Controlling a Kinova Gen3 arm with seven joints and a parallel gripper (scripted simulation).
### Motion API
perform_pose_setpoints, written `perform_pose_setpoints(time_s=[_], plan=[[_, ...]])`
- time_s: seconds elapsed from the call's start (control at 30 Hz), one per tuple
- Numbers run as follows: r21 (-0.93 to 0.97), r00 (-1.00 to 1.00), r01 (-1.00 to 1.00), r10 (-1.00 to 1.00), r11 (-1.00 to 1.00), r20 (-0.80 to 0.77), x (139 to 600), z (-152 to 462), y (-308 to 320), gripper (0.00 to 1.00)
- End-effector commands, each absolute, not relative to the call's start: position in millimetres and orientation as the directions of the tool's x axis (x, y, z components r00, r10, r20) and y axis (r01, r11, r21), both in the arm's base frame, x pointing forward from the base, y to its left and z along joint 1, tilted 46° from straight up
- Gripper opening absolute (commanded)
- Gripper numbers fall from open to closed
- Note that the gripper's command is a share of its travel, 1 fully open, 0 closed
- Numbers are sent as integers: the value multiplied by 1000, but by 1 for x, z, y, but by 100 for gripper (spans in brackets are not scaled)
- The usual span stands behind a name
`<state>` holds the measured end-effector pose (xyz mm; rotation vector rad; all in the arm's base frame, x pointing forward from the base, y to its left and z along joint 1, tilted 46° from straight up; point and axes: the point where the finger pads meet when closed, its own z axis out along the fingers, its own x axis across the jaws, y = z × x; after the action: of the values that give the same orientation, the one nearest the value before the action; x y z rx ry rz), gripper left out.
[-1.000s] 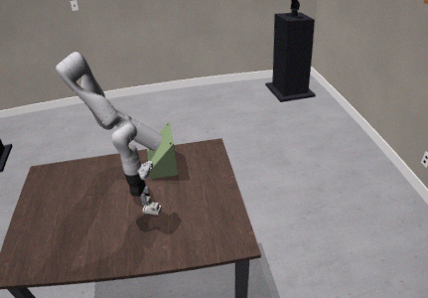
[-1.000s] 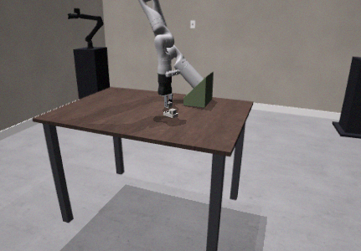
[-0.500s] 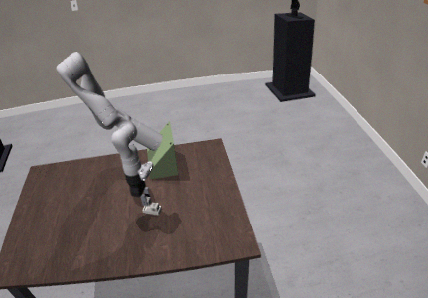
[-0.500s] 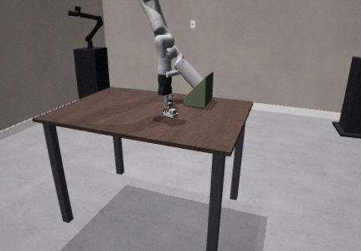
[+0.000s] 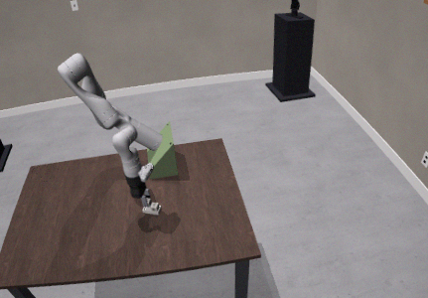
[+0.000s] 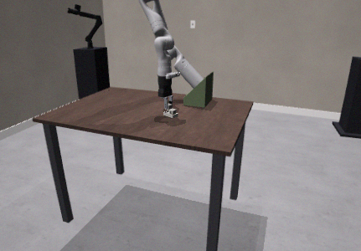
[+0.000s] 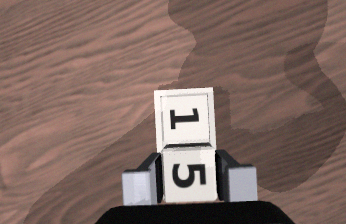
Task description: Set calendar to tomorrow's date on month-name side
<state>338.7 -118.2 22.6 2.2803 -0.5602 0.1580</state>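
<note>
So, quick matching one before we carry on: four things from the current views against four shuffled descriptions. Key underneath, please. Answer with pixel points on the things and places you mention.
Things
1. cube showing the digit 1 (image 5: 155,206) (image 6: 173,111) (image 7: 185,136)
2. cube showing the digit 5 (image 5: 149,202) (image 6: 169,105) (image 7: 170,191)
3. wedge-shaped bracket (image 5: 166,168) (image 6: 196,99)
4. tabletop (image 5: 74,228) (image 6: 100,113) (image 7: 69,65)

Descriptions
A. green, at the foot of the arm
B. between the fingers of the pincer (image 5: 148,200) (image 6: 168,105) (image 7: 189,184)
C. dark brown, wood-grained
D. past the fingertips in the wrist view

Pairs: 1-D, 2-B, 3-A, 4-C
</note>
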Motion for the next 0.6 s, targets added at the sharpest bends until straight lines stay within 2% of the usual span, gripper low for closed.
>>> perform_pose_setpoints(time_s=[0.0,0.57], plan=[[663,896,-440,-346,-606,278,337,21,-121,57],[663,896,-440,-346,-606,278,337,14,-127,57]])
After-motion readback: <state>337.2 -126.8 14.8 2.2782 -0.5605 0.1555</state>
